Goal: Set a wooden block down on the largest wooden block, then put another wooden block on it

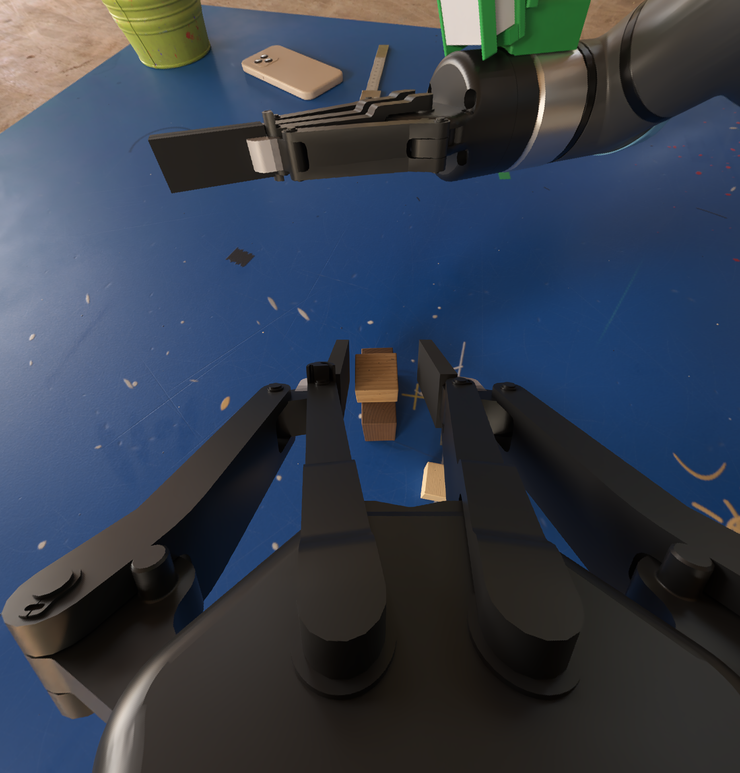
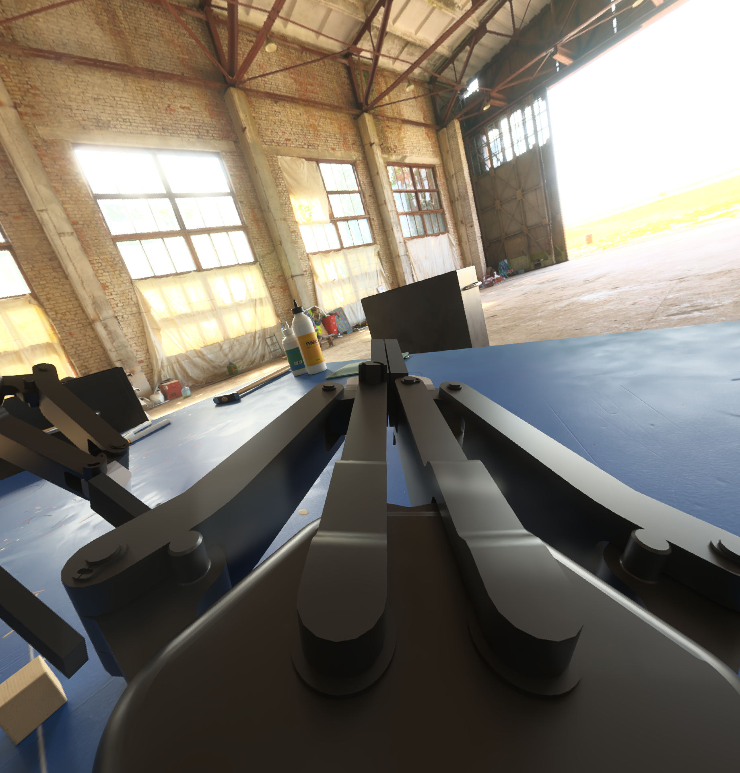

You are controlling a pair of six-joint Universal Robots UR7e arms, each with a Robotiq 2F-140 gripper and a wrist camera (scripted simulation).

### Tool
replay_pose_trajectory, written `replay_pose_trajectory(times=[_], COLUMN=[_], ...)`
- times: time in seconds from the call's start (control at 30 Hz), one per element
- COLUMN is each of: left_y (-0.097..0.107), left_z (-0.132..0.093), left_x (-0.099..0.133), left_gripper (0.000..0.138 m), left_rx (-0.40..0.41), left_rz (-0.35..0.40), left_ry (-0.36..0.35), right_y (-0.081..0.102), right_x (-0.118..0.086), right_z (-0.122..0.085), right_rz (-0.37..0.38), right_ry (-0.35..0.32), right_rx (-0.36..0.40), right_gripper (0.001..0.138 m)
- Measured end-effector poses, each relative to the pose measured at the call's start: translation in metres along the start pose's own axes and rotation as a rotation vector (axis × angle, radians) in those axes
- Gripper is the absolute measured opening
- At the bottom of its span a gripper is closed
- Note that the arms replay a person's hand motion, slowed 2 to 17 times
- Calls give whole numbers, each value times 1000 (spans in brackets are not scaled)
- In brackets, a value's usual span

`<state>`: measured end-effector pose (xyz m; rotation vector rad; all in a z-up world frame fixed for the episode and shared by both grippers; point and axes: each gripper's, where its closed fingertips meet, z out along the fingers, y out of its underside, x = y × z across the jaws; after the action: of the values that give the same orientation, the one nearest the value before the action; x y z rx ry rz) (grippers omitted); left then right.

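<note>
A light wooden block [image 1: 375, 376] lies across a darker, longer wooden block [image 1: 378, 423] on the blue worktop [image 1: 527, 272], between the parted fingers of the left tool [image 1: 382, 372], which touch neither. A pale third block [image 1: 433, 481] sits nearer, just beside them. The right tool [image 2: 385, 355] hovers well apart with its fingers pressed together, holding nothing.

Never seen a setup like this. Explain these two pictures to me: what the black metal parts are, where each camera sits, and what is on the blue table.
Each picture comes from a camera on a robot arm's wrist, looking along its two black fingers. In the left wrist view, the left gripper hangs open around a light wooden block resting across a darker, larger block; a pale block lies nearby. It grips nothing. The other arm's gripper, a tan phone and a green bucket lie beyond. The right gripper is shut, empty, facing bottles.
</note>
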<state>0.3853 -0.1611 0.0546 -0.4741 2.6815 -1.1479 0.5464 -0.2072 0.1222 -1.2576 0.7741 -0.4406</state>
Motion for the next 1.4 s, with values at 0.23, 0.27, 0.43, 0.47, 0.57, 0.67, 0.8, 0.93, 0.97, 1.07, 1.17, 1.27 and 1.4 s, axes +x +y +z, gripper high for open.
replay_pose_trajectory(times=[0.23, 0.27, 0.43, 0.47, 0.57, 0.67, 0.8, 0.93, 0.97, 1.07, 1.17, 1.27, 1.4], left_y=[2, 2, 3, 3, 4, 7, 13, 25, 27, 34, 42, 49, 53], left_z=[0, 0, -4, -6, -13, -22, -34, -43, -44, -46, -45, -42, -39], left_x=[0, -1, -1, -1, 1, 5, 13, 19, 21, 26, 29, 30, 32], left_gripper=[52, 54, 59, 60, 61, 61, 60, 60, 60, 59, 57, 52, 47], left_rx=[-10, -12, -11, -8, 6, 30, 69, 82, 84, 93, 87, 68, 60], left_rz=[1, 0, 5, 7, 18, 31, 58, 64, 67, 79, 81, 83, 99], left_ry=[2, 1, -7, -8, -2, 13, 51, 88, 98, 118, 125, 131, 135], right_y=[0, 0, 0, 0, 0, 0, 0, 0, 1, 0, 1, 1, 1], right_x=[0, 0, 0, 0, 0, 0, 1, 1, 1, 1, 1, 0, 0], right_z=[0, 0, 0, 0, 0, 0, 0, 1, 1, 1, 2, 3, 2], right_rz=[3, 3, 4, 4, 5, 6, 7, 10, 11, 10, 10, 9, 6], right_ry=[-1, -1, -2, -2, -2, -3, -3, -4, -5, -8, -9, -10, -10], right_rx=[-2, -3, -3, -3, -2, -1, -1, -4, -5, -4, -7, -9, -5], right_gripper=[1, 1, 1, 1, 1, 1, 1, 1, 1, 1, 1, 1, 1])
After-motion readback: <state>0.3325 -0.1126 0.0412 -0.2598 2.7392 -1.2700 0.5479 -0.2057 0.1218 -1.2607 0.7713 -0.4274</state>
